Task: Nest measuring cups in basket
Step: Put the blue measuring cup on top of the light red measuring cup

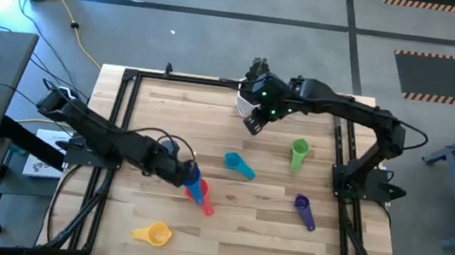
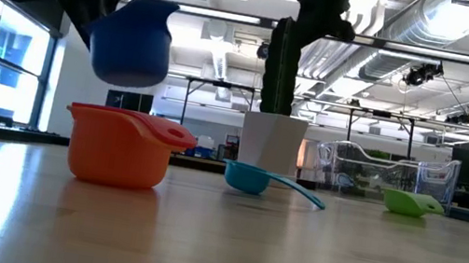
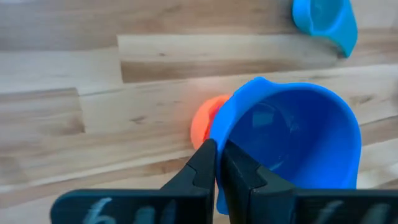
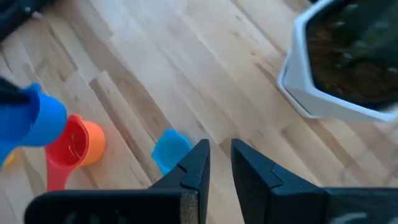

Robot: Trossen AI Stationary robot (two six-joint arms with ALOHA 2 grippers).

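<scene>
From above, the left gripper (image 1: 186, 173) covers most of the blue cup (image 1: 193, 179), and the orange cup (image 2: 119, 145) cannot be told apart beneath the red cup (image 1: 204, 200). The right arm hides the basket (image 2: 379, 173) and much of the white pot (image 1: 245, 106). In the low view the right gripper blocks the top of the cactus, and both grippers run off the top edge.

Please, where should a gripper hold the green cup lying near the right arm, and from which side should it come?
Probably the green cup's handle, from straight above. In the high view its bowl faces up with the handle stretched flat on the table toward the near edge, nothing touching it. Fingers either side of the handle would likely hold better than on the round bowl. The right gripper, near the plant pot, is the closer one.
</scene>
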